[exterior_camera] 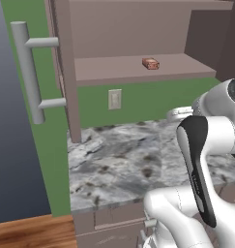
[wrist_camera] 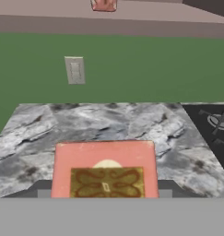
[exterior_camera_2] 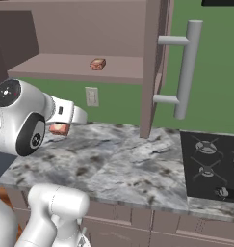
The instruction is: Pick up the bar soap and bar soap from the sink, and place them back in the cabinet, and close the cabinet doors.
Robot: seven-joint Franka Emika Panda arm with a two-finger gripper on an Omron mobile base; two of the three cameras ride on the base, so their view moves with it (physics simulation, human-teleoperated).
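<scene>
Reddish-orange with a tan patterned face, one bar of soap (wrist_camera: 104,169) sat low in the centre of the hand view, its bottom edge cut off, with the dark fingertips (wrist_camera: 42,188) showing only as slivers pressed against its left and right sides. So the gripper (wrist_camera: 104,191) was clamped on that bar. In the right base view the same bar (exterior_camera_2: 59,128) peeked out at centre left, partly hidden behind the white arm (exterior_camera_2: 22,120), held above the grey marbled counter (exterior_camera_2: 118,164). In the left base view the arm's bulk at the right covered the hand, and I could not make out the held bar there.

Up in the open cabinet (exterior_camera: 138,29), the second bar of soap (exterior_camera: 151,63) lay on the lower shelf (exterior_camera: 114,70), upper centre of the left base view; it was small and its markings were hard to read. It appeared at upper centre-left in the right base view (exterior_camera_2: 97,64) and was cut off by the top edge in the hand view (wrist_camera: 103,4).

Both cabinet doors stood open: one door edge (exterior_camera: 66,72) with its long grey handle (exterior_camera: 29,72) at upper left of the left base view, the other door (exterior_camera_2: 152,67) with its handle (exterior_camera_2: 186,67) at upper right of the right base view. A pale wall outlet (exterior_camera: 114,99) sat on the green wall (exterior_camera: 148,101) below the shelf. A black stovetop (exterior_camera_2: 212,166) was cut off at the right edge of the right base view.
</scene>
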